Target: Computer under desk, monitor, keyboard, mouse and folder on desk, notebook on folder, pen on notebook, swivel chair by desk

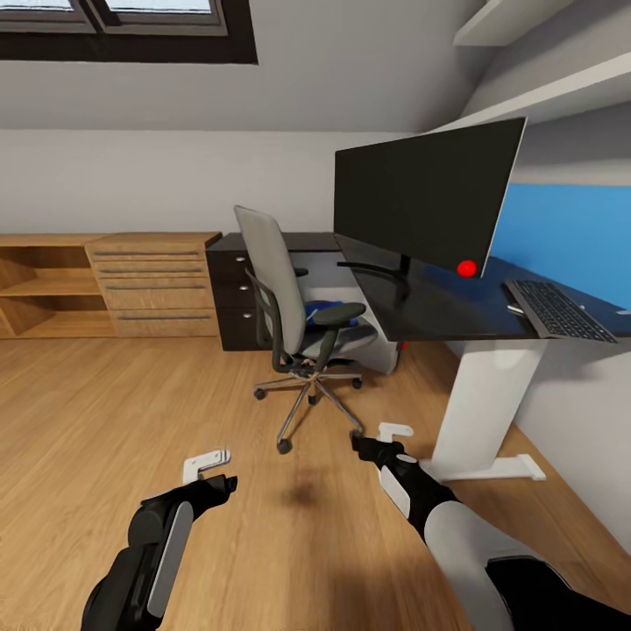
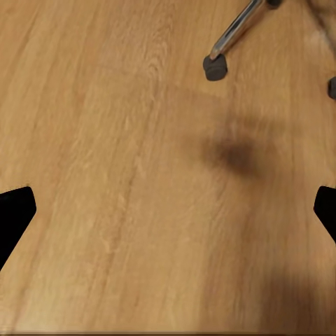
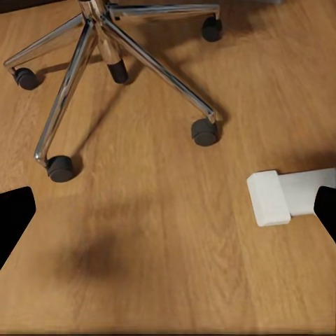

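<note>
Both our grippers have their jaws apart and hold nothing. The left gripper [image 1: 208, 464] and the right gripper [image 1: 386, 436] hang low over the wooden floor [image 1: 105, 412]. In the left wrist view the two dark fingertips [image 2: 15, 213] stand wide at the edges, with bare floor between them.

In front of us stands the swivel chair [image 1: 294, 324], just beside the desk [image 1: 438, 302]. On its seat we see a blue thing, which we judge to be the folder [image 1: 326, 308]; it is partly hidden behind the armrest. The monitor [image 1: 421, 197] stands on the desk, and the keyboard [image 1: 556, 308] lies near it, at the desk's edge. A red dot [image 1: 466, 268] shows at the lower corner of the screen.

We think the folder is light, thin and a little flexible, so it can bend or slip from the jaws. The best place to take it is probably a free edge that sticks out from the seat. The chair rolls on casters, so a push could move it away.

The right wrist view shows the chrome star base [image 3: 115, 52] and the white foot [image 3: 280, 197] of the desk on the floor. The head view shows the seat and the desk top, which the wrist views do not give.
</note>
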Robot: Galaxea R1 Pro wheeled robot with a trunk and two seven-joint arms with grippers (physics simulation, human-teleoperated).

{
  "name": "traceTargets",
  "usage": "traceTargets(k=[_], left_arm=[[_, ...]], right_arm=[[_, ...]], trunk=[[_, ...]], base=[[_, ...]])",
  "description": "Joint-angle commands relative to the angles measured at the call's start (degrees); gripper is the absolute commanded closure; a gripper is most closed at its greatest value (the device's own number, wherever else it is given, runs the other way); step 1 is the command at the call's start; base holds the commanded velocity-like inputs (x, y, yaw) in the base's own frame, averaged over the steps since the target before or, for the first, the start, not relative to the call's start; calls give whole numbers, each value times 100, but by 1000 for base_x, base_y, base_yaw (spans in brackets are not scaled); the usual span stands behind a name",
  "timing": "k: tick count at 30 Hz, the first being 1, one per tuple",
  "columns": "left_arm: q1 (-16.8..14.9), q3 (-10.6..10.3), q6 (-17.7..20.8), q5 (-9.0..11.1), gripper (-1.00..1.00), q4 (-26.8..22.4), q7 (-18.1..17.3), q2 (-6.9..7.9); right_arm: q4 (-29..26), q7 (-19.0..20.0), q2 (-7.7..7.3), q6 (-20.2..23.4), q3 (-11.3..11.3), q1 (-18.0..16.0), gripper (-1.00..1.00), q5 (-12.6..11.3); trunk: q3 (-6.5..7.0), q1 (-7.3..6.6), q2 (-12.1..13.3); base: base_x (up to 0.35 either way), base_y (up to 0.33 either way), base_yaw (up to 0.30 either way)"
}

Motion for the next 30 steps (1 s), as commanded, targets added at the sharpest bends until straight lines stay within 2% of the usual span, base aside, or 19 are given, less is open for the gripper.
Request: traceTargets(k=[1, 5, 13, 19, 24, 27, 28, 29, 30], left_arm=[[-3, 7, 22, 61, -100, -9, 42, -4], [34, 7, 12, 61, -100, -149, 41, -10], [552, -1, -11, 61, -100, -934, 32, -8], [611, -1, -31, 61, -100, -1005, 25, -4], [622, -2, -39, 61, -100, -1021, 3, -2], [625, -2, -40, 61, -100, -1021, -45, 3], [627, -2, -40, 61, -100, -1019, -58, 4], [627, -2, -45, 61, -100, -1017, -74, 8], [626, -2, -46, 61, -100, -1017, -77, 9]], right_arm=[[-8, -23, -1, 14, 17, -1, -100, -52], [-14, -23, -5, 8, 11, -1, -100, -48], [-110, -29, -2, -29, 20, 8, -100, -39], [-548, -31, -4, -112, 101, 189, -100, -33], [-704, -49, -6, -404, 135, 364, -100, 44], [-701, -60, -10, -635, 139, 396, -100, 203], [-673, -63, -12, -861, 140, 408, -100, 340], [-97, -85, -18, -1869, 138, 418, -100, 786], [72, -95, -15, -2024, 136, 413, -100, 830]], trunk=[[-28, 1, -4], [-95, 9, -8], [-95, 9, -8], [-95, 9, -8], [-95, 9, -8], [-95, 9, -8], [-95, 9, -8], [-95, 9, -8], [-95, 9, -8]], base=[[0, 0, 0], [0, 0, 0], [0, 0, 0], [16, 6, 0], [221, 108, 0], [280, 134, 0], [219, 80, 0], [31, 11, 0], [20, 7, 0]])
